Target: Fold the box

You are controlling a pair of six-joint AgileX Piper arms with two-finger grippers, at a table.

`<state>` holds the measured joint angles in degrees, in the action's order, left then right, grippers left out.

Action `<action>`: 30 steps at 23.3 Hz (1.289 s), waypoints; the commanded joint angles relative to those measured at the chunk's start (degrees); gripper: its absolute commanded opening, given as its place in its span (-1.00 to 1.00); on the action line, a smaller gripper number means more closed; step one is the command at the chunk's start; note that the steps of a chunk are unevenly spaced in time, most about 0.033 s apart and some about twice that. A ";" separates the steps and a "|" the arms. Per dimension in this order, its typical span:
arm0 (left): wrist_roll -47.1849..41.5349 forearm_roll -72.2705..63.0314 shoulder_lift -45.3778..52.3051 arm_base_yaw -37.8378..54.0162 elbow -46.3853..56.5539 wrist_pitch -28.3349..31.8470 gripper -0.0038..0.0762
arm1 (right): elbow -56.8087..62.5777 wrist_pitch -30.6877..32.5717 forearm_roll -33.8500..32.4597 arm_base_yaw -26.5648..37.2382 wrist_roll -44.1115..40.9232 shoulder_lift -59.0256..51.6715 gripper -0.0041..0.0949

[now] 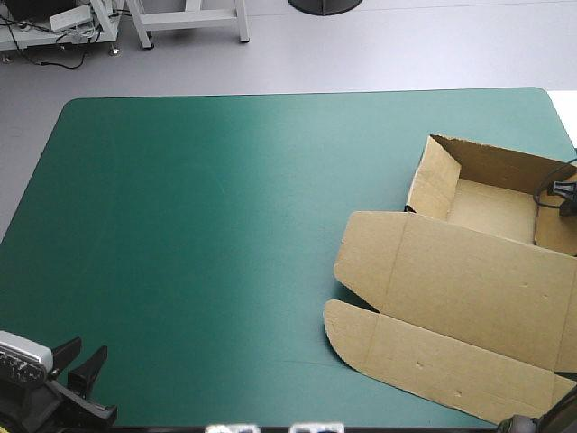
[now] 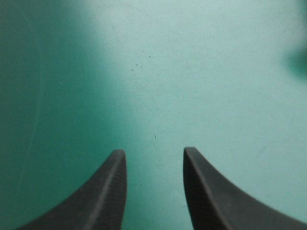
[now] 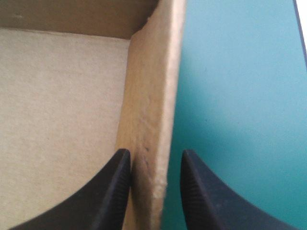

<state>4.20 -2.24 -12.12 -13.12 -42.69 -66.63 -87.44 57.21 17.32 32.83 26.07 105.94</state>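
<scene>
The box (image 1: 451,289) lies at the right side of the table. Its far part stands as an open tray (image 1: 491,207) with raised walls, and its lid (image 1: 424,356) is spread flat toward the near edge. One wall (image 3: 151,96) of the tray runs up between the black fingers of the right gripper (image 3: 154,155). These stand apart on either side of it, one over the tray floor and one over the teal-green cover (image 1: 225,225), and we judge that they are not pinching the board. The left gripper (image 2: 154,153) hovers over bare cover near the table's near left corner, well away from the box, with its fingers also parted.

We see two risks. If the right fingers close off-centre or pull sideways, the wall could untuck or buckle. The light box could also slide toward the table's right edge, since nothing holds it down.

Only the right wrist view shows the wall between the fingers; in the high view that gripper is almost cut off at the picture's edge. Only the high view shows the flat lid and how far off the left gripper (image 1: 79,356) is.
</scene>
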 commanded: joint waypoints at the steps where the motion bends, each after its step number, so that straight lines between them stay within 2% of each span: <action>1: -0.32 0.05 -0.96 -0.09 -1.15 4.06 -0.21 | -6.95 1.99 2.76 0.17 0.61 -2.68 -0.23; 7: -0.32 0.05 -0.96 -0.09 -1.15 4.06 -0.21 | -18.65 10.43 5.65 0.17 0.09 -4.52 -0.24; 9: -0.32 0.79 -0.96 -0.09 -1.15 4.06 -0.21 | -20.16 11.34 7.44 0.17 0.44 -7.56 -0.41; 10: -0.32 1.35 -0.96 -0.09 -1.15 4.30 -0.21 | -20.65 12.80 7.55 0.17 0.57 -10.16 -0.63; 11: -0.32 1.36 -0.96 -0.09 -1.15 4.51 -0.21 | -20.65 13.08 7.55 0.17 0.57 -11.32 -0.73; 12: -0.32 1.36 -0.96 -0.09 -1.15 4.90 -0.21 | -20.65 13.73 7.55 0.17 0.57 -14.38 -0.92; 13: -0.20 1.36 -0.96 -0.09 -1.15 4.89 -0.21 | -20.65 13.96 8.02 0.17 0.57 -16.11 -0.97; 15: 0.06 1.60 -0.96 -0.09 -1.15 5.01 -0.21 | -20.65 14.26 11.17 0.17 0.57 -22.79 -0.96; 17: 0.06 2.24 -0.96 -0.09 -1.15 7.57 -0.21 | -20.65 14.34 12.44 0.17 0.57 -30.67 -0.97; 22: 0.06 2.92 -0.96 -0.09 -1.15 11.83 -0.21 | -16.68 14.34 12.33 0.17 0.57 -48.65 -0.97; 27: 0.11 4.60 -0.96 -0.09 -1.15 11.83 -0.21 | -3.67 13.85 8.09 0.17 1.45 -64.25 -0.97; 30: 1.21 5.84 -0.96 -0.09 -1.15 11.83 -0.21 | 7.73 7.91 4.84 0.17 0.24 -73.79 -0.97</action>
<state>4.65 2.59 -12.12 -13.12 -42.69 -58.96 -87.59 71.17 25.02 32.83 26.93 38.41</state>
